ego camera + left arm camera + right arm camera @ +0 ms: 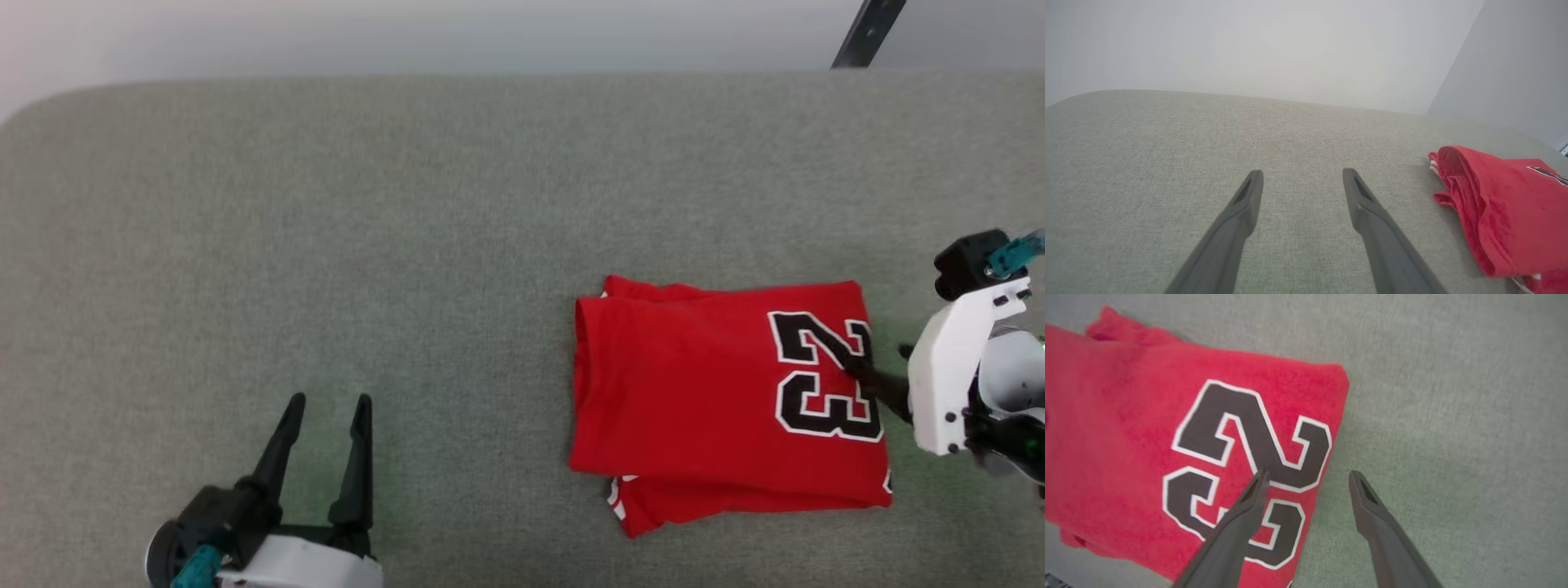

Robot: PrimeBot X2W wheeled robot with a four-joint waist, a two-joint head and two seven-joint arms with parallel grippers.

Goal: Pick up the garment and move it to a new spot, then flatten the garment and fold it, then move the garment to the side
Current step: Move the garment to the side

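Looking down from our head, we see the red folded jersey-style garment [718,408] lying on the grey-green woven fabric surface [408,204], toward our right side. It forms a rough rectangle, with a black, white-edged "23" [824,376] facing up near its right edge. Bits of white trim peek out at its near left corner.

Our left gripper [329,400] sits at the lower left over bare fabric, well apart from the garment, its two long dark fingers spread and holding nothing. Our left wrist view shows the same spread fingers [1249,204] above the surface, with the garment's folded left edge [1498,212] off to the side.

Our right gripper [878,363] reaches in from the right at the garment's right edge. In our right wrist view its fingers are spread: one finger [1241,522] lies over the numerals, the other over bare fabric just beside the edge. They straddle that edge without pinching it. Whether the first finger touches the cloth we cannot tell.
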